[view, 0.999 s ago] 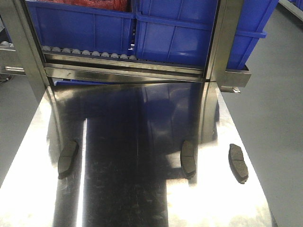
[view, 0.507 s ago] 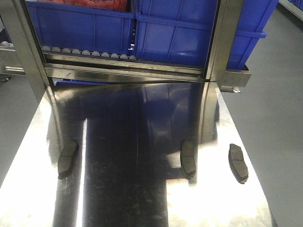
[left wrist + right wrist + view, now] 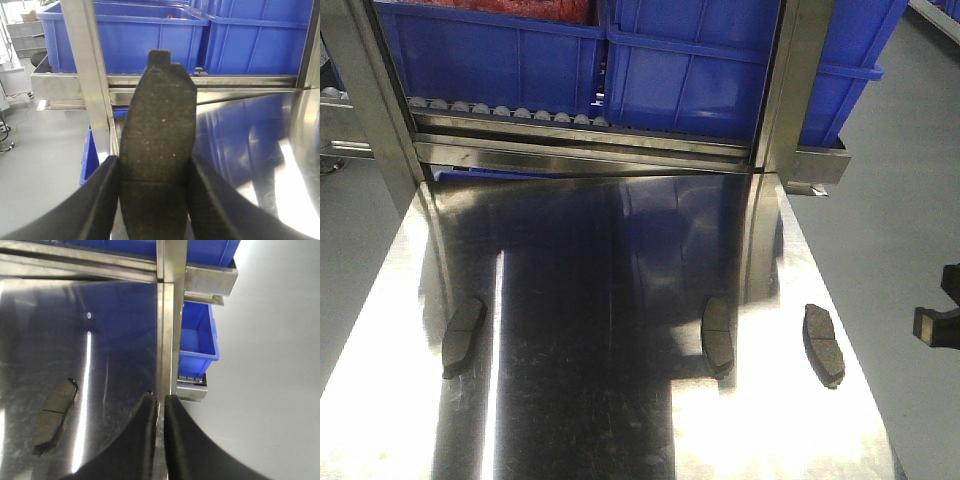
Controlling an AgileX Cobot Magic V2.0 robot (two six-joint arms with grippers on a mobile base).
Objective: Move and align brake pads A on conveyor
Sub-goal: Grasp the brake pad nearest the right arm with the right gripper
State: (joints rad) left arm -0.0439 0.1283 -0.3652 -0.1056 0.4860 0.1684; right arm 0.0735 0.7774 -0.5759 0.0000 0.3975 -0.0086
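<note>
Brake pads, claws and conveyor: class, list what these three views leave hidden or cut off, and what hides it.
- Conveyor: the blue bins standing on it hide most of its rollers.
- Held brake pad: the left wrist view's bottom edge cuts off its lower end, and the left claw covers its lower sides.
- Right claw: the front view's right edge cuts most of it off.

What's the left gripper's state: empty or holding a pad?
Holding. In the left wrist view the left gripper is shut on a brake pad, its fingers pressed against both long edges.
</note>
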